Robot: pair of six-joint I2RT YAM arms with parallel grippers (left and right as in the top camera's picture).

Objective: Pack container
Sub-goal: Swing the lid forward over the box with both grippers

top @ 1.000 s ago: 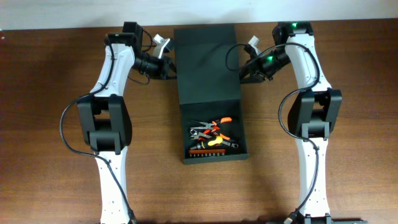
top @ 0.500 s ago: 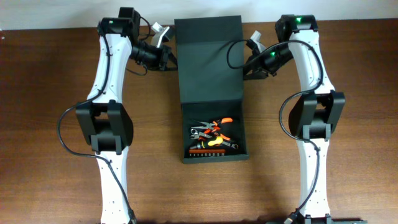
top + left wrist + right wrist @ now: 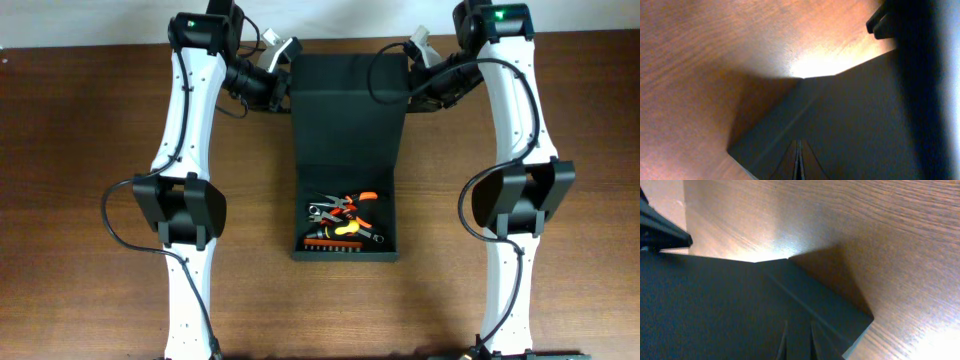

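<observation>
The dark container (image 3: 297, 215) lies open at the table's middle, with several orange and black hand tools (image 3: 340, 222) in its tray. Its hinged flap lid (image 3: 347, 110) is raised off the table at the far end. My left gripper (image 3: 287, 88) is shut on the lid's left edge and my right gripper (image 3: 410, 88) is shut on its right edge. In the left wrist view the fingers (image 3: 799, 165) pinch the dark lid (image 3: 855, 120) near a corner. In the right wrist view the fingers (image 3: 799, 345) hold the lid (image 3: 715, 310) the same way.
The brown wooden table (image 3: 90, 200) extends to both sides of the container. A white wall strip runs along the far edge (image 3: 100, 20). Both arm bases stand at the near edge, left and right of the tray.
Both grippers have moved up and toward the far edge with the lid. The flap has lifted further and now looks more upright.
</observation>
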